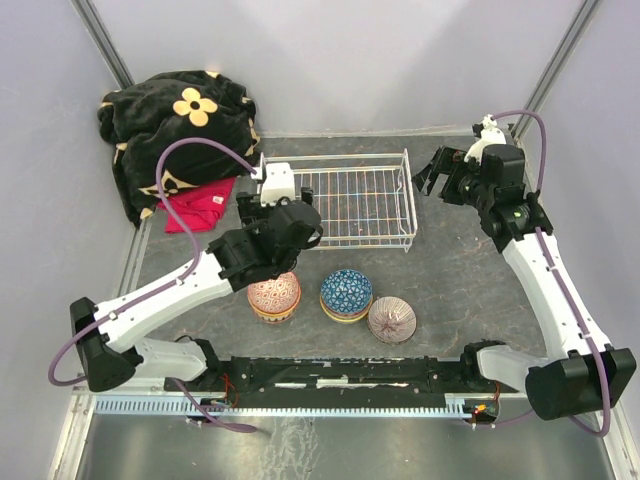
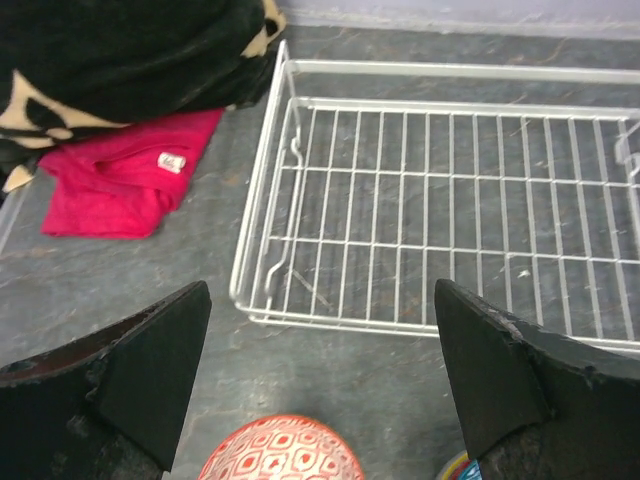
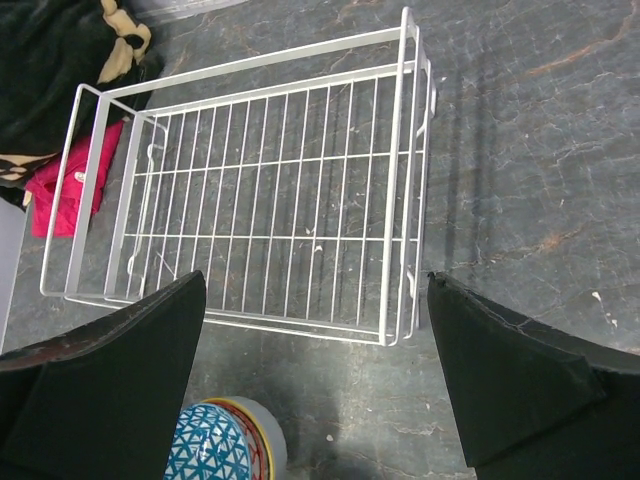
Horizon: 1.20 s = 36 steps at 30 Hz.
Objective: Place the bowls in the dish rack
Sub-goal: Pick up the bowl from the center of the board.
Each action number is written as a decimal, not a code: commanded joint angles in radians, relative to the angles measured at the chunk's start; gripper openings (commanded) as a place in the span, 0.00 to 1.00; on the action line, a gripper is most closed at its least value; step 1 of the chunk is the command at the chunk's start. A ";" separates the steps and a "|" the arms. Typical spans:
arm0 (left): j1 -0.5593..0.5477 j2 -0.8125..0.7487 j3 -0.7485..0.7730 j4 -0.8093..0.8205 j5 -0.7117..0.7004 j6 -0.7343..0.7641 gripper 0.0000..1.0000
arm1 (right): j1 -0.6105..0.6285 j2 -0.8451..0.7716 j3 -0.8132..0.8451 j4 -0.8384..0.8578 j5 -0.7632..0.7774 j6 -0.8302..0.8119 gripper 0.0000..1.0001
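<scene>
- Toward the upper middle of the top view lies the dish rack (image 1: 360, 205), a white wire basket. Its long axis runs left to right across the frame, and no bowl is inside it yet.
- At the rack's lower left corner hangs the left gripper (image 2: 320, 295). Its jaws are spread wide and it carries nothing.
- At the upper right of the same view, just beside the right end of the rack, is the right gripper (image 1: 436, 175). It is also spread wide and empty.
- The bowls wait in a row in the lower middle of the frame, below the rack: a pink bowl (image 1: 274, 296), a blue bowl (image 1: 346, 293) and a purple-white bowl (image 1: 392, 319). The pink and the blue one seem to sit on other bowls, and how many I cannot tell.
- The relation that matters is this — the pink bowl lies just below the left gripper, toward the bottom of the frame. In the left wrist view it shows only at the bottom edge, between the fingers. So I judge this claw is the nearer one, but it must draw back and then descend. The right gripper is well apart from all three.
</scene>
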 commanded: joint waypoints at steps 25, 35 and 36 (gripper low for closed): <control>-0.137 0.116 -0.004 -0.515 0.079 -0.631 0.99 | -0.009 -0.029 0.038 -0.009 -0.005 0.001 0.95; -0.182 0.251 -0.028 -0.513 0.050 -0.723 0.97 | -0.012 -0.022 0.037 -0.009 -0.011 -0.001 0.92; -0.182 0.253 -0.030 -0.507 0.044 -0.720 0.95 | -0.011 -0.019 0.037 -0.010 -0.013 -0.001 0.91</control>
